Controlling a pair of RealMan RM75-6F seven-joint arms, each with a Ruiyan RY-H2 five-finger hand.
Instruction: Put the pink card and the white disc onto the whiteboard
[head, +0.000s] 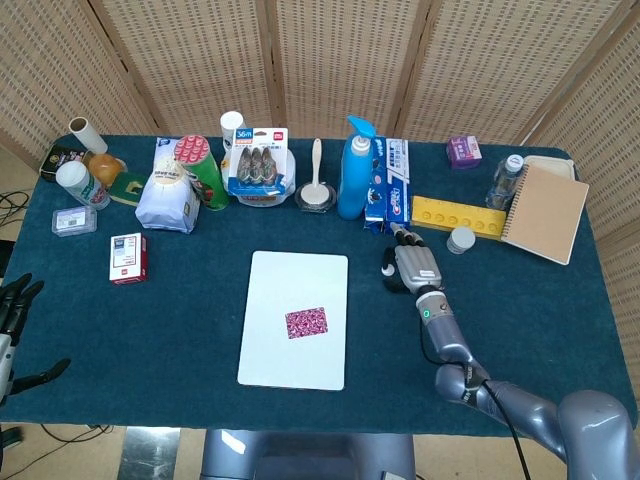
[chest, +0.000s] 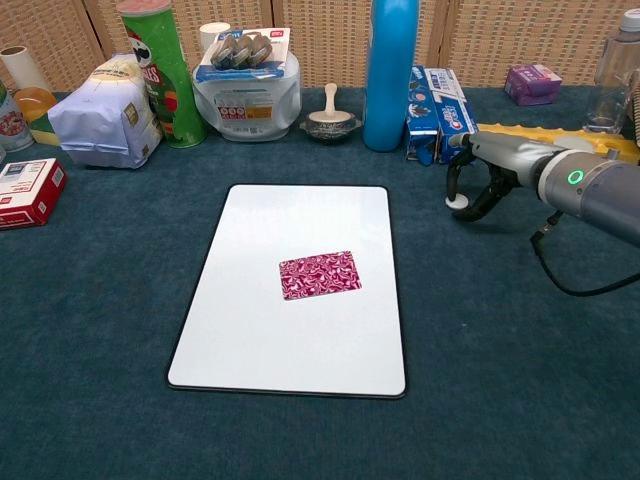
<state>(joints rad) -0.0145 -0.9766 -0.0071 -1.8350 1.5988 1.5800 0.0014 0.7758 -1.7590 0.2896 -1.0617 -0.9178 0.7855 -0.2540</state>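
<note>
The pink patterned card (head: 306, 322) (chest: 320, 275) lies flat near the middle of the whiteboard (head: 296, 275) (chest: 300, 220). The white disc (chest: 457, 204) sits on the blue cloth right of the board, in front of the toothpaste boxes. My right hand (head: 410, 266) (chest: 482, 176) curls over the disc, a finger on its left and the thumb on its right, pinching it. In the head view those fingers mostly hide the disc. My left hand (head: 12, 305) hangs off the table's left edge with its fingers spread, holding nothing.
Along the back stand a blue bottle (chest: 391, 70), toothpaste boxes (chest: 437, 98), a small dish with a spoon (chest: 330, 118), a chips can (chest: 157, 70) and a white bag (chest: 100, 120). A yellow block (head: 455, 215), a small jar (head: 461, 239) and a notebook (head: 545, 210) lie to the right.
</note>
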